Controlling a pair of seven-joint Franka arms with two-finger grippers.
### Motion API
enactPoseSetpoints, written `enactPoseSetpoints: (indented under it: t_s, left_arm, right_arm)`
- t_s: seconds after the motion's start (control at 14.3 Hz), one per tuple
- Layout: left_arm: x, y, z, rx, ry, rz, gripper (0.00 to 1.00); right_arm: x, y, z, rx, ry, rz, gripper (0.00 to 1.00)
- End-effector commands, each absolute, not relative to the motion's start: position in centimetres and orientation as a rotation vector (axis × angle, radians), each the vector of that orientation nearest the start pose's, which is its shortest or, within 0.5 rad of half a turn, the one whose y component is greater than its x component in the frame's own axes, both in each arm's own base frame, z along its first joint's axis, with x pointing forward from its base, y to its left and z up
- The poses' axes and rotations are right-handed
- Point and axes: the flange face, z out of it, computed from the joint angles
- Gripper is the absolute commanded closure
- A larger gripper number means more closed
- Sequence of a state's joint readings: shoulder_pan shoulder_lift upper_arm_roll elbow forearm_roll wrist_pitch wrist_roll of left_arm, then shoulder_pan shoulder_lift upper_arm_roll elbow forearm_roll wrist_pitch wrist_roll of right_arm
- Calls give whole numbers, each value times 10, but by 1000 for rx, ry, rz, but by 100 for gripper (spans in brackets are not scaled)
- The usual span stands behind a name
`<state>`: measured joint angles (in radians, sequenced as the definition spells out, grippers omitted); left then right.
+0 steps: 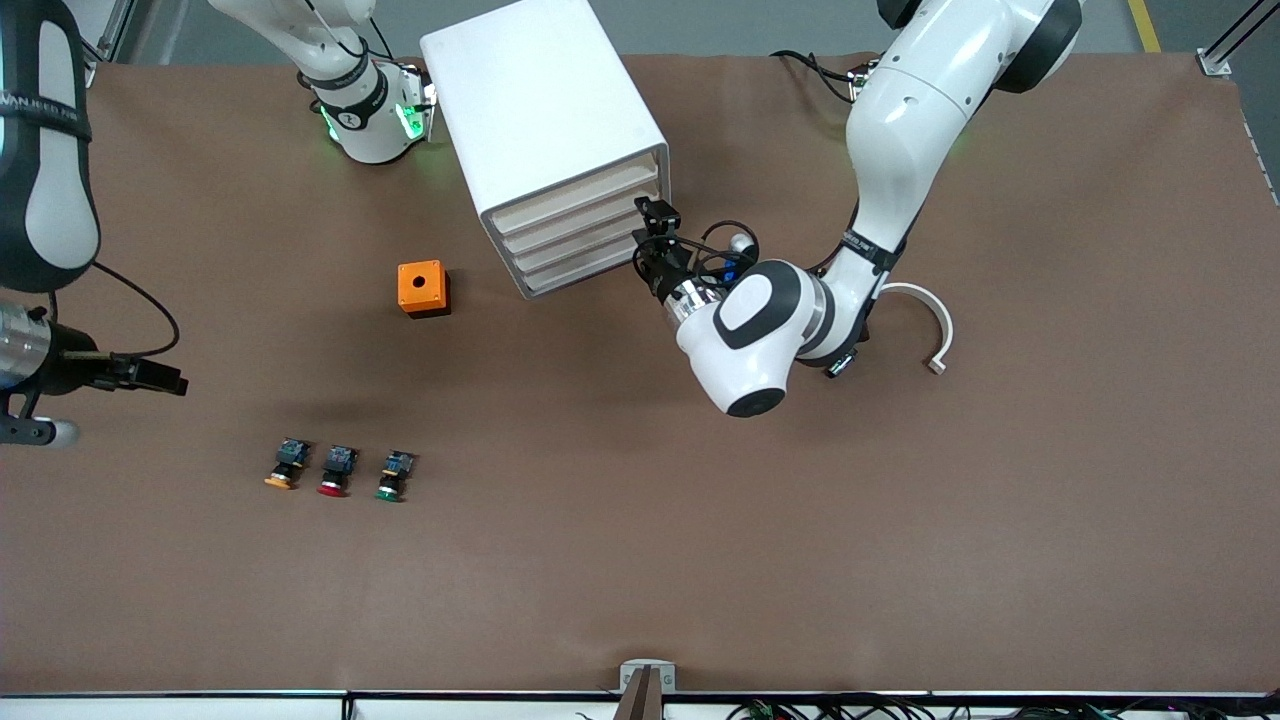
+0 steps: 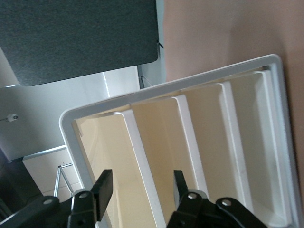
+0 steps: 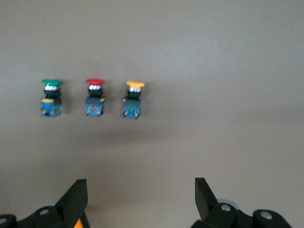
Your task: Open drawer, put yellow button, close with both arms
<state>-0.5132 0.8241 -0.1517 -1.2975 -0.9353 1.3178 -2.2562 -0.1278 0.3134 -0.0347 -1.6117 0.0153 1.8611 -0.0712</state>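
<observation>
The white cabinet (image 1: 545,110) stands toward the robots' side of the table, all four drawers shut. The top drawer (image 1: 578,190) shows in the left wrist view (image 2: 102,152) as the cream front next to the cabinet's rim. My left gripper (image 1: 657,213) is open right at the drawer fronts, by their end toward the left arm. Its fingers (image 2: 102,187) straddle the white ledge between the top two fronts without holding anything. The yellow button (image 1: 285,466) lies on the table nearer the camera. My right gripper (image 1: 172,381) hangs open and empty over the table beside it. The yellow button also shows in the right wrist view (image 3: 134,99).
A red-capped button (image 1: 336,471) and a green-capped button (image 1: 396,476) lie in a row with the yellow one. An orange box (image 1: 423,288) with a hole stands between the buttons and the cabinet. A white curved piece (image 1: 925,315) lies by the left arm.
</observation>
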Motion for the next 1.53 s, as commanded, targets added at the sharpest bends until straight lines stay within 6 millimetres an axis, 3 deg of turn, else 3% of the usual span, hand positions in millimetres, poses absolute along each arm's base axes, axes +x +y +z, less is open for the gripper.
enactPoseSetpoints:
  t_s: [0.0,0.14,0.42,0.56,0.91,1.19,1.47]
  left_arm:
    - [473,-485,270,-1289,-1611,1441,41]
    - [463,-493,264,-1263,-1587,1440,41]
    - [447,-509,267,-1247,-1550,1453,42]
    - [438,-516,264,-1247,-1536,1445,46]
    - [407,-533,250,-1213,-1505,1382,61]
    - [398,-541,247,-1214,-1507,1367,78]
    - [402,-541,244,-1211,-1531,1373,85]
  right_arm:
    - [649,-106,400,-3128,193,54,0]
    - [646,-105,361,-3122,272,26,0]
    - [650,-92,302,-3104,454,-22,0]
    - [654,-79,286,-3095,514,-31,0]
    - [657,-76,242,-3086,543,-26,0]
    - [654,-69,199,-3087,545,-9,0]
    - [649,-53,181,-3097,492,15,0]
